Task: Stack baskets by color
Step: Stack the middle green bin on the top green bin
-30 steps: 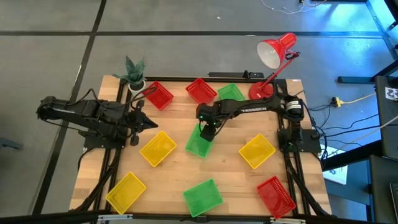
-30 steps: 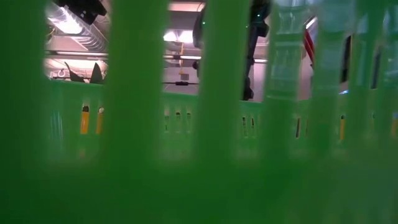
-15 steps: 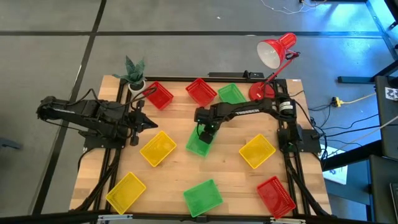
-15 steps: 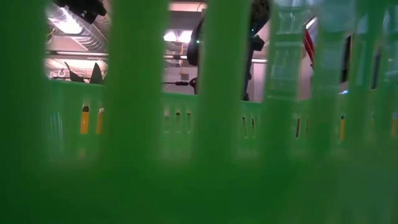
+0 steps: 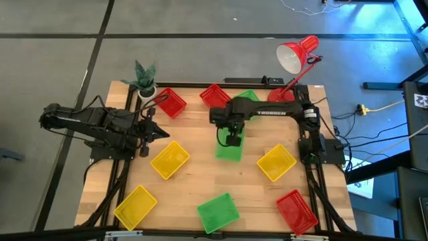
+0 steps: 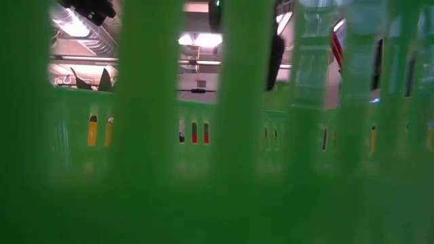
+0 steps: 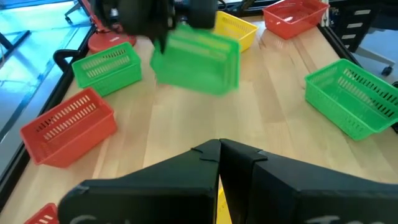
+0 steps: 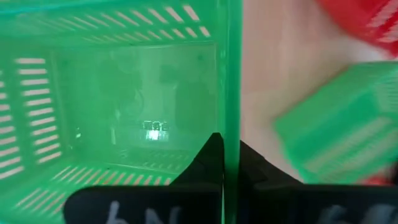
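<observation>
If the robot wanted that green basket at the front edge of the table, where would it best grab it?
Probably by the rim. The green basket sits upright with its open top facing up and its thin lattice walls free on all sides, so jaws coming straight down could close over one long wall, one finger inside and one outside.

red desk lamp (image 5: 294, 57) — far right table corner | potted plant (image 5: 144, 77) — far left corner

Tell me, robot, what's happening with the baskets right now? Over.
Right end effector shut on green basket, lifted off table. Left end effector shut, empty, waiting at left. Nothing blocking.
</observation>
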Action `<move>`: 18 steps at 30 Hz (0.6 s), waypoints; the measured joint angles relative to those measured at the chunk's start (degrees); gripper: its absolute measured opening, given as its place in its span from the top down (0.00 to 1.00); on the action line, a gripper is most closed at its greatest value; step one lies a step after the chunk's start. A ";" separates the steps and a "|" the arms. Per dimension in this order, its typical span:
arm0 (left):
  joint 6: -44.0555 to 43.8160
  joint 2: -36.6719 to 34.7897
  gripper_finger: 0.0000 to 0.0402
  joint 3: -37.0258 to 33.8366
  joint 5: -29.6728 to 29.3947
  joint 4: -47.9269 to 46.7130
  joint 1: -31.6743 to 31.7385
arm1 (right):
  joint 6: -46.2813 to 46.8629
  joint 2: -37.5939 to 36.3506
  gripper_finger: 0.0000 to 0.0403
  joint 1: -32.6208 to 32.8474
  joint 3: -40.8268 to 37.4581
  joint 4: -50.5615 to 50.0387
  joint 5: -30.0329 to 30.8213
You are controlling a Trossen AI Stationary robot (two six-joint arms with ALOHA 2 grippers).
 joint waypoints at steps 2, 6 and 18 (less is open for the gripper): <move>0.82 0.00 1.00 0.00 1.16 -0.02 0.01 | -4.99 0.00 1.00 -0.20 3.77 -3.49 1.80; 1.37 0.00 1.00 0.00 2.91 -0.04 -0.01 | -12.37 -0.09 1.00 -2.23 9.43 -6.24 3.68; 1.43 0.00 1.00 0.00 3.55 -0.04 -0.01 | -15.37 -0.07 1.00 -14.10 11.87 -6.39 9.16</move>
